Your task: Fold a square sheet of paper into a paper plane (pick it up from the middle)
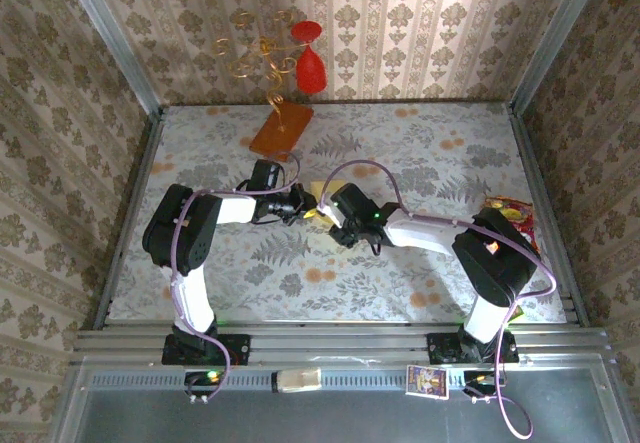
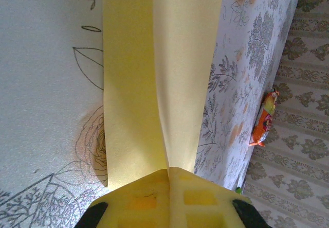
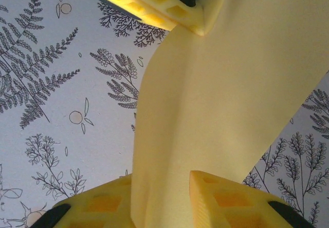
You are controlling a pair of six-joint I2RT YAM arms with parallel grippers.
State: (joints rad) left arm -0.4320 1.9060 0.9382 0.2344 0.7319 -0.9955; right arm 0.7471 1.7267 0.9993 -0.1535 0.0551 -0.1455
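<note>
Both arms bent inward, meeting over desk (image 1: 420, 153); my L tool (image 2: 168, 179) clamps yellow paper (image 2: 154, 73), curved w/ long centre crease; R tool (image 3: 162, 192) straddles it, grip unclear

Damask-papered walls (image 1: 430, 23); fern-print tabletop (image 1: 440, 163), evenly lit.
</note>
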